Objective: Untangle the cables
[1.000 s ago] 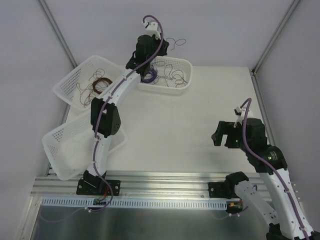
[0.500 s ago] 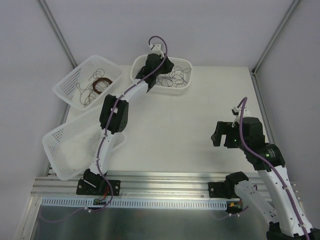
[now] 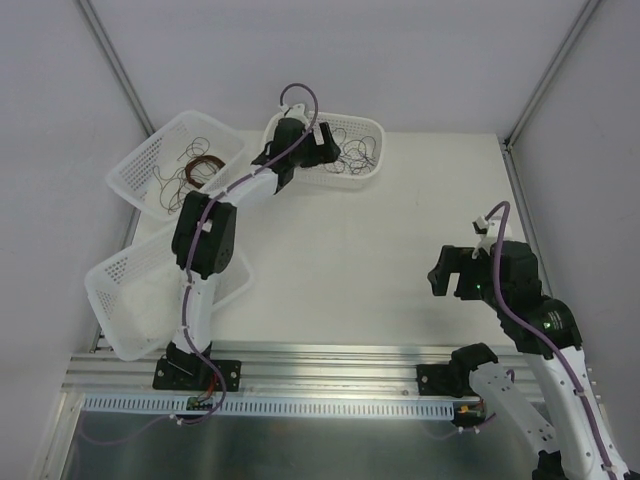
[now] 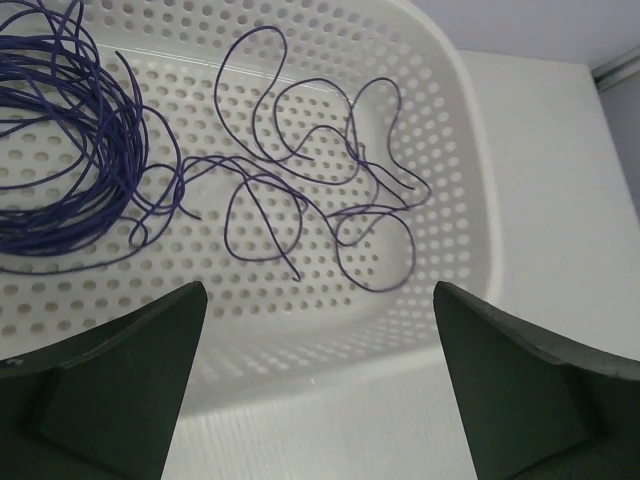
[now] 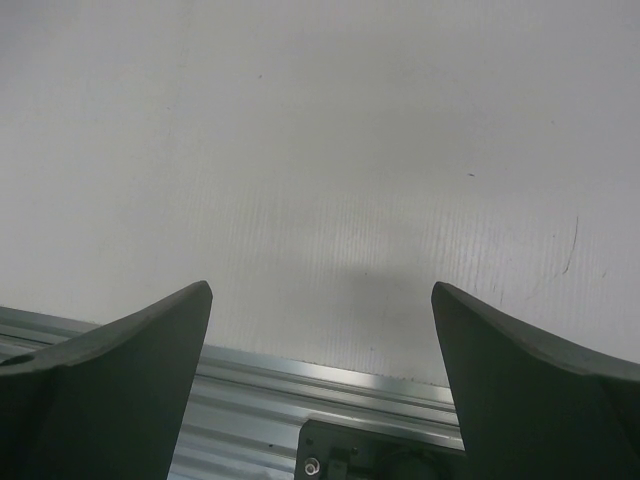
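Your left hand (image 4: 318, 295) is released, its two fingers spread wide with nothing between them. It hovers over the near wall of the far white basket (image 4: 474, 170). The cables (image 4: 345, 185) lie inside that basket as loose, scribbly purple loops on the perforated floor. They sit just beside a rounder purple coil (image 4: 70, 160), and one strand runs into it. Your right hand (image 5: 320, 290) is released and empty too, hanging above the bare surface (image 5: 320, 120) near the metal rail (image 5: 330, 385), well apart from the basket.
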Motion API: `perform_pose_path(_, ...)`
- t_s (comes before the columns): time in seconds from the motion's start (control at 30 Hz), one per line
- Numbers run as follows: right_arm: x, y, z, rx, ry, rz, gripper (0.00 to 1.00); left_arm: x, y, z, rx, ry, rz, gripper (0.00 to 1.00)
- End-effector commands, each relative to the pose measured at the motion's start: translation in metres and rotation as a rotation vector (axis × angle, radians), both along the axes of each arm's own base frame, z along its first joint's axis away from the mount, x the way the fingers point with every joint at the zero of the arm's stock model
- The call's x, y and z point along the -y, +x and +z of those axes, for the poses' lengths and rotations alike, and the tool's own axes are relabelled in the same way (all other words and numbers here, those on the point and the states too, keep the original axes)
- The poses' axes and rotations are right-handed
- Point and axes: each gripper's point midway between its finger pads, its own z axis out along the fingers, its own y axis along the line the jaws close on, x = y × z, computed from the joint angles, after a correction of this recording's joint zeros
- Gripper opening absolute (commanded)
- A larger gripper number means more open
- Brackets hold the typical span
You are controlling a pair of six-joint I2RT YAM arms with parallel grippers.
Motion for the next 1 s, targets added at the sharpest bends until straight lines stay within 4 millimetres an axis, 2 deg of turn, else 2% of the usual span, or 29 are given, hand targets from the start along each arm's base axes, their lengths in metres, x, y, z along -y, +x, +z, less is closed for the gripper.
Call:
perform_pose_path(0.0,0.010,-0.002,0.020,0.063,-0.030,-0.021,0.97,-0.006,-0.040,0.141,0.198,-0.100,-0.053,0.99)
perform_pose_path(0.13,0.018,-0.005,0.027,0.085,-0.044,-0.051,0.97,-0.026,-0.086,0.160,0.156,-0.091,-0.049,0.99)
perform_pose_path(0.17,0.019,-0.006,0.030,0.095,-0.042,-0.053,0.97,-0.034,-0.105,0.168,0.151,-0.093,-0.045,0.99)
perform_pose_path(0.23,0.022,-0.008,0.035,0.106,-0.045,-0.063,0.97,-0.044,-0.128,0.167,0.110,-0.088,-0.039,0.99)
perform_pose_path(0.27,0.023,-0.009,0.038,0.113,-0.047,-0.068,0.97,-0.053,-0.147,0.176,0.114,-0.096,-0.037,0.99)
perform_pose_path(0.3,0.027,-0.010,0.039,0.118,-0.055,-0.087,0.97,-0.058,-0.161,0.169,0.077,-0.082,-0.039,0.99)
perform_pose_path(0.33,0.031,-0.012,0.043,0.118,-0.062,-0.104,0.97,-0.064,-0.171,0.170,0.069,-0.076,-0.032,0.99)
perform_pose_path(0.37,0.034,-0.014,0.043,0.113,-0.071,-0.116,0.97,-0.074,-0.192,0.179,0.085,-0.067,-0.033,0.99)
perform_pose_path(0.43,0.040,-0.016,0.046,0.120,-0.090,-0.135,0.97,-0.090,-0.216,0.173,0.056,-0.027,-0.020,0.99)
perform_pose_path(0.47,0.042,-0.017,0.050,0.133,-0.092,-0.140,0.97,-0.104,-0.235,0.182,0.088,-0.016,-0.002,0.99)
perform_pose_path(0.53,0.047,-0.020,0.053,0.149,-0.104,-0.154,0.97,-0.122,-0.259,0.178,0.081,0.017,0.022,0.99)
perform_pose_path(0.57,0.049,-0.021,0.057,0.161,-0.107,-0.164,0.97,-0.139,-0.277,0.188,0.123,0.026,0.056,0.99)
perform_pose_path(0.63,0.054,-0.025,0.059,0.167,-0.119,-0.177,0.97,-0.158,-0.302,0.182,0.110,0.068,0.079,0.99)
perform_pose_path(0.67,0.057,-0.026,0.060,0.172,-0.130,-0.186,0.97,-0.171,-0.321,0.193,0.153,0.071,0.091,0.99)
perform_pose_path(0.7,0.060,-0.028,0.062,0.176,-0.139,-0.194,0.97,-0.183,-0.330,0.193,0.163,0.088,0.123,0.99)
perform_pose_path(0.73,0.063,-0.030,0.064,0.190,-0.150,-0.199,0.97,-0.197,-0.350,0.196,0.179,0.102,0.137,0.99)
perform_pose_path(0.83,0.074,-0.035,0.071,0.213,-0.181,-0.235,0.97,-0.226,-0.376,0.195,0.199,0.131,0.218,0.99)
perform_pose_path(0.87,0.079,-0.038,0.073,0.230,-0.189,-0.251,0.97,-0.238,-0.393,0.195,0.211,0.136,0.237,0.99)
perform_pose_path(0.97,0.087,-0.045,0.077,0.264,-0.198,-0.280,0.97,-0.264,-0.420,0.194,0.246,0.144,0.302,0.99)
